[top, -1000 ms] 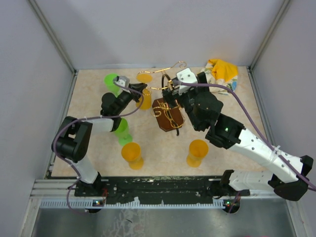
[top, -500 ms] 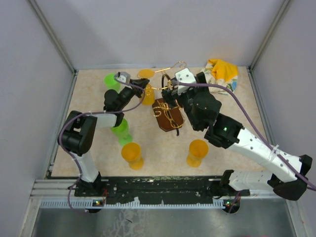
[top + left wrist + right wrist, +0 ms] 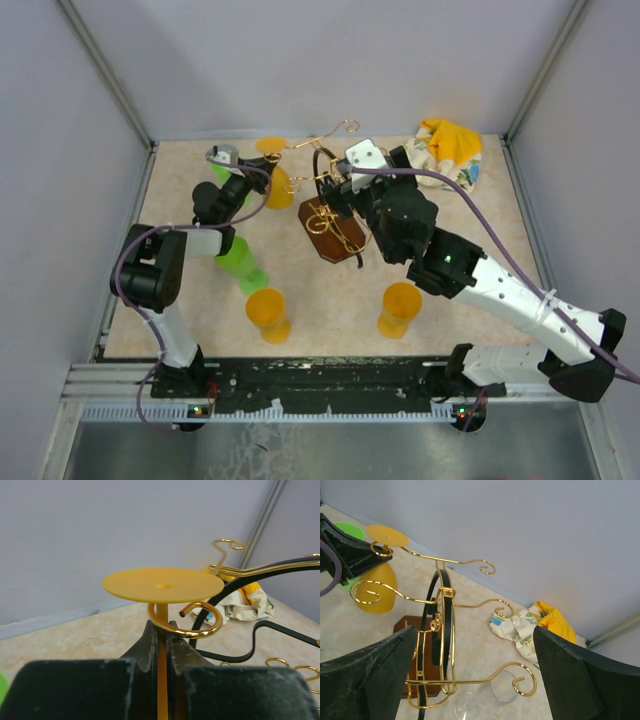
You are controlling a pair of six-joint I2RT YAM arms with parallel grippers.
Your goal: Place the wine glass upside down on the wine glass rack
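An orange wine glass point(image 3: 163, 585) hangs upside down, foot on top, with my left gripper point(image 3: 162, 631) shut on its thin stem. The stem sits inside a gold curl point(image 3: 201, 630) of the wine glass rack point(image 3: 442, 630). From above, the glass point(image 3: 274, 184) is at the rack's far left arm, and the rack's brown base point(image 3: 322, 237) rests mid-table. In the right wrist view the glass bowl point(image 3: 378, 594) hangs below that curl. My right gripper point(image 3: 475, 645) is open wide, its fingers point(image 3: 375, 675) on either side of the rack's central loop, apart from the wire.
A clear glass point(image 3: 506, 689) stands on the table beyond the rack. Two orange glasses point(image 3: 268, 312) point(image 3: 400, 308) stand near the front. A green glass point(image 3: 240, 258) stands by the left arm, and another green one point(image 3: 347, 530) shows behind it. A yellow patterned cloth point(image 3: 450, 145) is bunched at the back right.
My left gripper has carried the orange glass left and toward the back wall. The rack and the right arm have shifted slightly left with it.
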